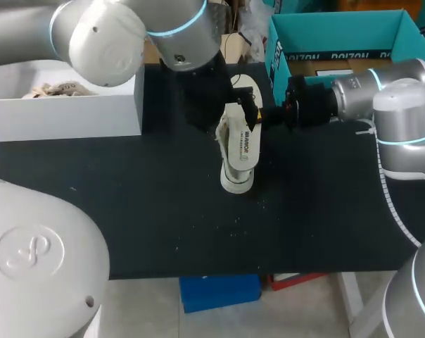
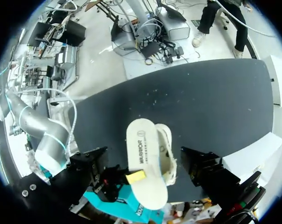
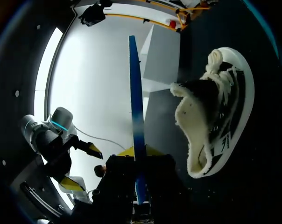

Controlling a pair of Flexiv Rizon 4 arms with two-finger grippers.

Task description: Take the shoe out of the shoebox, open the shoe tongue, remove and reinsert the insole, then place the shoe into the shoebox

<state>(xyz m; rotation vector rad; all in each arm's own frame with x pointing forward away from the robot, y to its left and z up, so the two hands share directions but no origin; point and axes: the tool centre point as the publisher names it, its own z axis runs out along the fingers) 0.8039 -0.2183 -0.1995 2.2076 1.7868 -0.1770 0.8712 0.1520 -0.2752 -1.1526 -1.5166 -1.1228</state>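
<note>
Shoe (image 1: 235, 182): upright on its sole near the middle of the table (image 1: 128, 211), with the fleece-lined opening exposed.
Insole (image 1: 244, 144): held out of the shoe and just above it, printed face turned upward.
Right gripper (image 3: 138, 151): closed on the insole; one yellow tip is pressed to each face.
Left gripper (image 3: 83, 167): positioned high above the shoe, fingers spread wide, nothing held.
White shoebox (image 1: 65, 116): set at the table's left rear, well apart from the shoe; the other shoe is contained.
</note>
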